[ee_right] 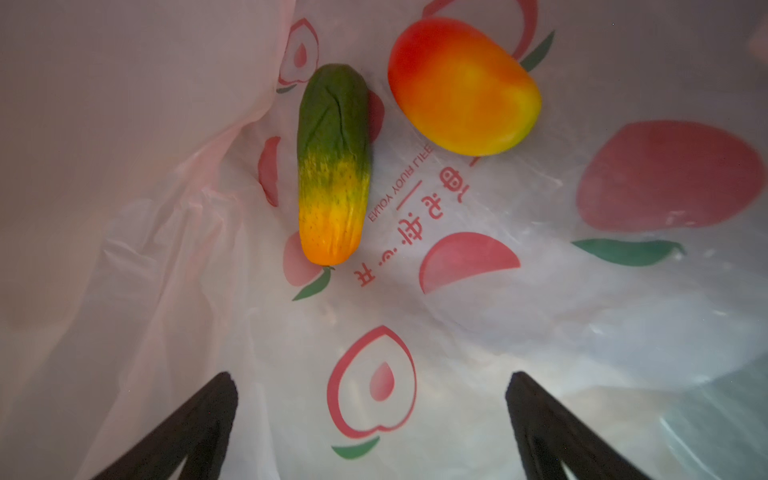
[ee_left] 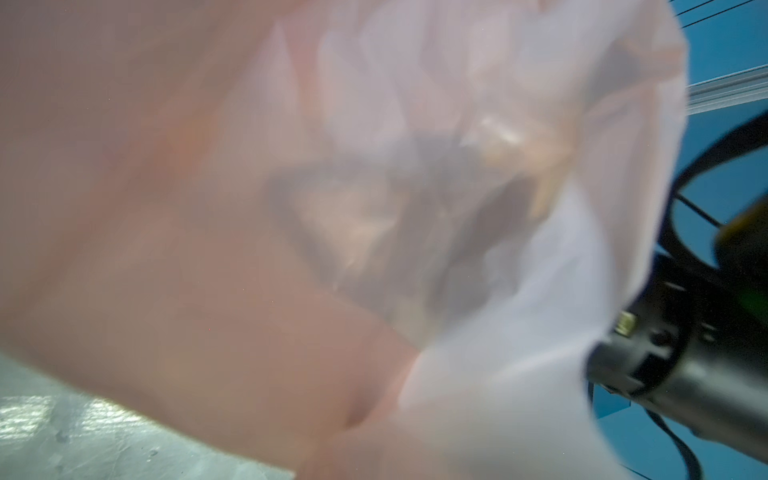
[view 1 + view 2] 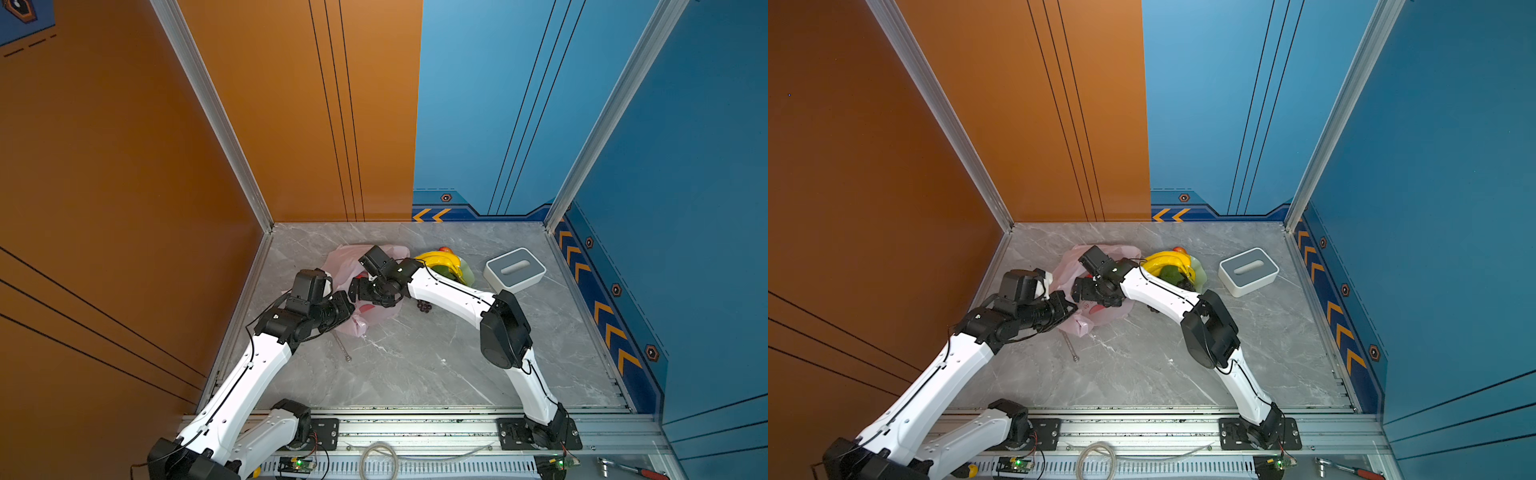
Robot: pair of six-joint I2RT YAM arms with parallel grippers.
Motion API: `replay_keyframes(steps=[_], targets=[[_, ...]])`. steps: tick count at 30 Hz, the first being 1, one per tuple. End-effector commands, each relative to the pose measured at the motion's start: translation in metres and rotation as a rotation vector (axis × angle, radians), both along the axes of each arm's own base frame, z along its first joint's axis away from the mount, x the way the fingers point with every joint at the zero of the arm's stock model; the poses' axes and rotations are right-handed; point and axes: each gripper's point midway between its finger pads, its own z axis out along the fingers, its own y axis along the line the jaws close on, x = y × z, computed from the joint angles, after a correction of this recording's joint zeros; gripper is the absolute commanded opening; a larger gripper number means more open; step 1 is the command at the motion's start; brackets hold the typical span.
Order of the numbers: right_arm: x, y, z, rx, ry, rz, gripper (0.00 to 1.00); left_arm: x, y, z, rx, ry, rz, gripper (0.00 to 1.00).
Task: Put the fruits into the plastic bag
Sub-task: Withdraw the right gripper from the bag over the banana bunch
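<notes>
Snagging is looming: the open, empty right end effector is sitting inside the thin plastic bag the closed left end effector is pinching.

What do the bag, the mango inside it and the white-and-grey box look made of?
Bag: thin translucent plastic film, glossy, crinkled. Mango: probably painted foam or plastic, smooth satin skin, blended colours. Box: likely hard moulded plastic, matte, rounded edges.
</notes>
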Motion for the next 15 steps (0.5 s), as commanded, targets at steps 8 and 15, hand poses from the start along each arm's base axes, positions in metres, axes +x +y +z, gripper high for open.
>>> replay_keyframes(steps=[8,15], targets=[[-0.031,-0.058,0.063,-0.135,-0.112,0.051,1.0,0.002,-0.003,0.0,-0.044,-0.003,-0.009,0.0],[-0.042,-0.107,0.09,-0.206,-0.174,0.029,1.0,0.003,-0.004,-0.002,-0.047,0.001,-0.016,0.0]])
